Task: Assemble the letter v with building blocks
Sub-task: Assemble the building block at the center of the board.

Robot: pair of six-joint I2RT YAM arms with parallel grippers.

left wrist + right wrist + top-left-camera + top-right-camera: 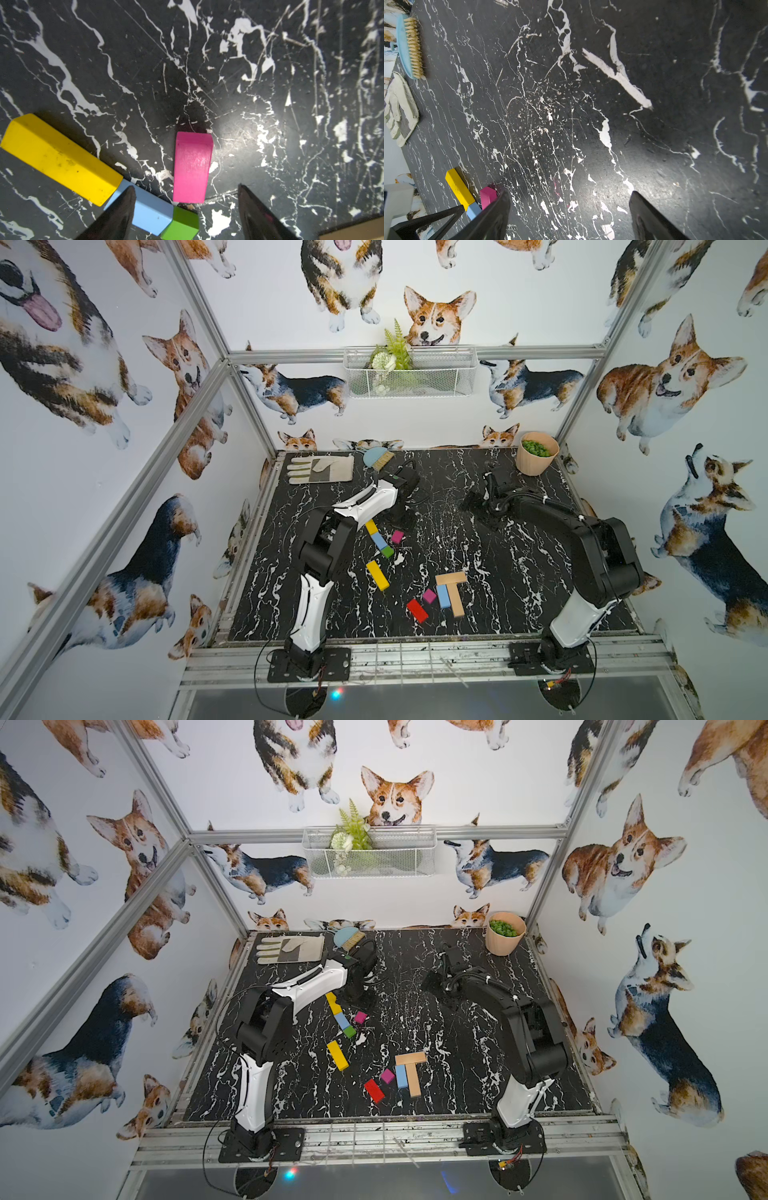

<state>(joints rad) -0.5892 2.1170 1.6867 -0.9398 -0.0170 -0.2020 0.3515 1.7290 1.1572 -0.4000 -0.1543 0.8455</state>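
Observation:
In the left wrist view my left gripper (186,187) is open and straddles the near end of a short magenta block (192,166) lying flat; gaps show on both sides. One finger (122,209) overlaps a light blue block (151,214), which stands in a diagonal row between a yellow bar (60,158) and a green stub (182,224). In both top views a second yellow bar (377,575), two tan bars (451,578), a light blue block (444,595), a magenta stub (429,596) and a red block (417,610) lie nearer the front. My right gripper (569,190) is open over bare table.
A work glove (322,468) and a blue brush (376,459) lie at the back left of the black marble table (519,572). A tan pot of greens (537,452) stands at the back right. A wire basket (409,371) hangs on the back wall.

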